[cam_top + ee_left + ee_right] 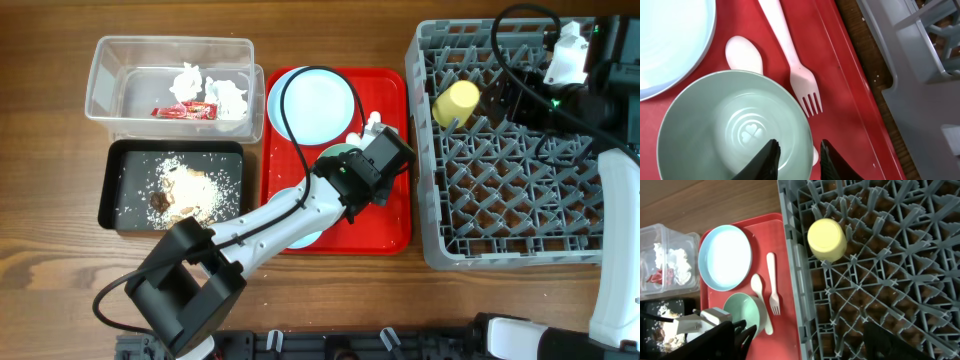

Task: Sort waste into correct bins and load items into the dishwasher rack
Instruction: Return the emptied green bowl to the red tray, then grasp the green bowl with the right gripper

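Note:
My left gripper [797,150] is open and straddles the right rim of the pale green bowl [715,125] on the red tray [395,215], with one finger inside the bowl and one outside. The white spoon [743,54] and fork [797,75] lie beside the bowl. The light blue plate [312,105] sits behind it. A light blue bowl's rim [305,238] peeks from under the left arm. The yellow cup [456,103] rests in the grey rack [430,180]. My right gripper [515,95] hovers open and empty to the cup's right.
The clear tub [105,75] holds tissue wads [210,90] and the red wrapper [183,110]. The black tray [115,190] holds beige food scraps [185,185]. The left arm lies diagonally across the red tray's front.

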`<state>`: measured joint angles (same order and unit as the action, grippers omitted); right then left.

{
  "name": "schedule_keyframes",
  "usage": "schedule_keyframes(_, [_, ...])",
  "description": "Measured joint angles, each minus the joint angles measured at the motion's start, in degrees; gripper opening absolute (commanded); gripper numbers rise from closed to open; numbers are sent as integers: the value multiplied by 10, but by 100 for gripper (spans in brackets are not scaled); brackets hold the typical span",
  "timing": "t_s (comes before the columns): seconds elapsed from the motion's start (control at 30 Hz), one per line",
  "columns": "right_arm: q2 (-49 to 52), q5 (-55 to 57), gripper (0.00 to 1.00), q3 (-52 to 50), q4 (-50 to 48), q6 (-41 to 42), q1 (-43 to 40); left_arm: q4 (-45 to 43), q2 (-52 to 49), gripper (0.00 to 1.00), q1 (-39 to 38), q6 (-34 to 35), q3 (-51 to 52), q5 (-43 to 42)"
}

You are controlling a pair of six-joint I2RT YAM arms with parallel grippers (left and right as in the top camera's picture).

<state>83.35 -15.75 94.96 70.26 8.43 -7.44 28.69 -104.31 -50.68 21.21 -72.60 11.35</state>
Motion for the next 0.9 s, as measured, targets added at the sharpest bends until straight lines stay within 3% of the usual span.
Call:
schedule_keyframes(0.23, [1,-10,84,-30,-7,0,45,27,45,34,33,53,0,-1])
schedule_keyframes(0.6, [56,-14,79,-112,-101,31,199,146,313,50,266,114,-2,-40])
schedule_keyframes(0.8, [120,6,72,-138,-137,64,276,211,339,78,340,110,-2,-46])
schedule_keyframes(0.87, [144,18,70,-140,-144,72,293,228,337,99,347,108,-2,-48])
schedule_keyframes(0.9, [155,25,70,-140,-148,76,299,233,336,100,348,108,-2,-48])
